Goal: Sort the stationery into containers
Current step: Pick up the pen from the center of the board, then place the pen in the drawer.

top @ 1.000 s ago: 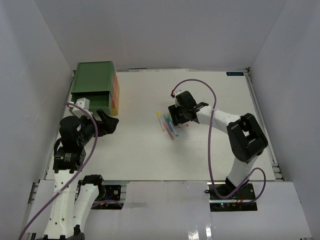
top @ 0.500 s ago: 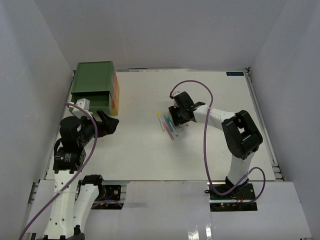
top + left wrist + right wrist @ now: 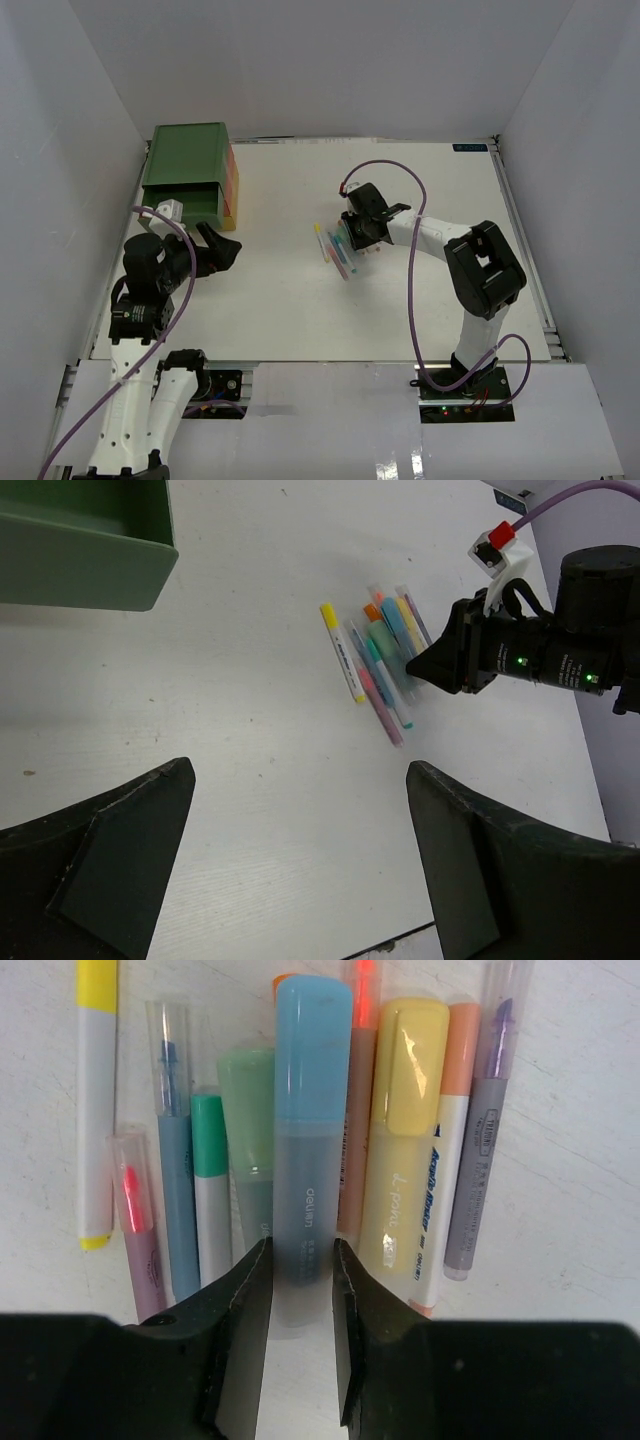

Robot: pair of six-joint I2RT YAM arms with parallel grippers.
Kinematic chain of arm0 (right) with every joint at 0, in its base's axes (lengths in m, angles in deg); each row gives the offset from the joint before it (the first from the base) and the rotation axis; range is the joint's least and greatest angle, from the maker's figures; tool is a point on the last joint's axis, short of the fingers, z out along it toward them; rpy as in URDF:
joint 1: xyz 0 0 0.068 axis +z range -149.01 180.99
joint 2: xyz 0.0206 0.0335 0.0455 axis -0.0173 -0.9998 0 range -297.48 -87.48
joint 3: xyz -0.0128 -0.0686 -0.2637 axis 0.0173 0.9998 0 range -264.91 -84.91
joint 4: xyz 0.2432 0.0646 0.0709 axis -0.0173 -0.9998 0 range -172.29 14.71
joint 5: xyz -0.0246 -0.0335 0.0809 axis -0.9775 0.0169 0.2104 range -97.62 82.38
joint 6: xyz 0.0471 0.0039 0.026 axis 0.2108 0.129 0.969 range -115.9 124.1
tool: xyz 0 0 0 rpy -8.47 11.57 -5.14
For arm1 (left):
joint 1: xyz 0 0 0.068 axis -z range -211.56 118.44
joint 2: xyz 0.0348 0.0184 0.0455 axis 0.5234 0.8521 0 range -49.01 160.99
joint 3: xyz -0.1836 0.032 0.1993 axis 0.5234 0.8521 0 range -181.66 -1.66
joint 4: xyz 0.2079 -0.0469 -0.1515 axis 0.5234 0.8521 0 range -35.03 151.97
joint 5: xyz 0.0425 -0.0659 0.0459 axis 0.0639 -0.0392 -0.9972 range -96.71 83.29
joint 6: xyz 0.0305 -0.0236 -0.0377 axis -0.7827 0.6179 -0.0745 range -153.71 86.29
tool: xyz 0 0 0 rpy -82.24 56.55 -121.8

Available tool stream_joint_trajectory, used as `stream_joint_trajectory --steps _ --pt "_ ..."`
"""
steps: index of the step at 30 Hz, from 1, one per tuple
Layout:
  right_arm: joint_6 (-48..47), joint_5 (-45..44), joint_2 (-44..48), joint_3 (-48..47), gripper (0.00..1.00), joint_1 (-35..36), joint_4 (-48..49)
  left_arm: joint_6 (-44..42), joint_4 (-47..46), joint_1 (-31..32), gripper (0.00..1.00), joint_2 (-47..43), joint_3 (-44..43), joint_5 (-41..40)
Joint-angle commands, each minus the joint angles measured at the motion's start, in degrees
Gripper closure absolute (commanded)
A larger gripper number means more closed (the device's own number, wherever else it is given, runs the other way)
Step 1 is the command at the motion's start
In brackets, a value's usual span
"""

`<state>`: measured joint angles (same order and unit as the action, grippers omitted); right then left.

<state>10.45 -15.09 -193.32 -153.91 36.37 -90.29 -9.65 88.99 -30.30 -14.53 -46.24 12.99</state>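
Observation:
The stationery [image 3: 338,250] lies as a bunch of several pastel markers side by side at mid-table [image 3: 380,670]. My right gripper [image 3: 300,1260] is down on the bunch, and its jaws press both sides of a blue marker [image 3: 305,1110], which lies flat between a green marker [image 3: 245,1110] and a yellow one [image 3: 405,1110]. From above, the right gripper [image 3: 350,238] covers the right part of the bunch. The containers [image 3: 190,160] stand stacked at the back left, the green top drawer [image 3: 80,540] pulled out. My left gripper [image 3: 300,770] hangs open and holds nothing, in front of the drawers [image 3: 225,250].
White walls close in the table on the left, back and right. A purple cable [image 3: 420,200] arcs over the right arm. Orange-red and yellow sides of the lower drawers [image 3: 232,185] show at the stack's right edge.
The right gripper's jaws have closed in onto the blue marker, and the arm has pulled slightly left. The left arm has shifted a little; its jaws stay wide.

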Motion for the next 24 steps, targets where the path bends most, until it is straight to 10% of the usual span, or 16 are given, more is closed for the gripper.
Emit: stream_joint_trajectory --steps 1,13,24 --pt "-1.08 -1.24 4.76 -0.36 0.85 -0.22 -0.73 1.78 -1.24 0.33 0.02 0.32 -0.6 3.05" --pt "2.35 10.8 24.01 9.04 0.88 4.95 7.97 15.84 -10.54 1.63 0.02 6.12 0.89 15.19" --pt "7.97 12.65 33.77 13.8 0.89 10.76 14.3 25.51 -18.46 26.3 0.02 20.87 -7.18 -5.8"
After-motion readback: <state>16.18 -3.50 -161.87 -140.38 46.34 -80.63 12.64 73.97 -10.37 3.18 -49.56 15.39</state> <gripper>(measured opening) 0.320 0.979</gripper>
